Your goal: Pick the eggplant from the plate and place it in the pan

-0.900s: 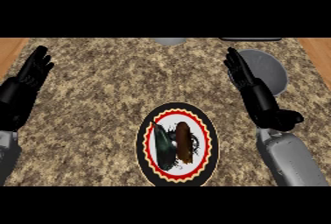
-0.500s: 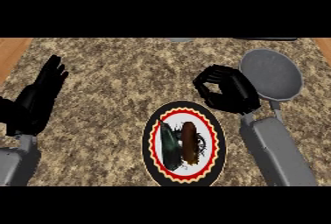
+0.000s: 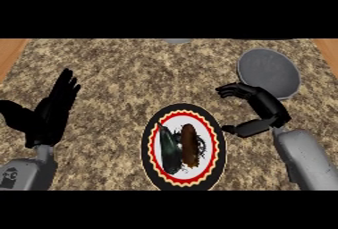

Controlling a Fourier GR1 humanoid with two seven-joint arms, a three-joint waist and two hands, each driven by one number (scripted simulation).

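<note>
A dark green eggplant and a separate brown item lie side by side on a round plate (image 3: 153, 138) with a black rim, red scalloped band and white centre, near the counter's front. A grey pan (image 3: 269, 72) sits at the back right. My right hand (image 3: 264, 109) hovers between plate and pan, to the right of the eggplant and apart from it, fingers bent leftward and thumb spread below, holding nothing. My left hand (image 3: 54, 109) stands open at the left, fingers up, resting.
The speckled stone counter (image 3: 125, 76) spans the view, with wooden edges at the far left (image 3: 10, 56) and far right. A grey object (image 3: 177, 41) shows partly at the back edge.
My right hand has turned and dropped lower, its fingers now pointing left toward the plate. The view has hardly shifted, so plate and pan sit about where they were. The eggplant has not moved on the plate.
</note>
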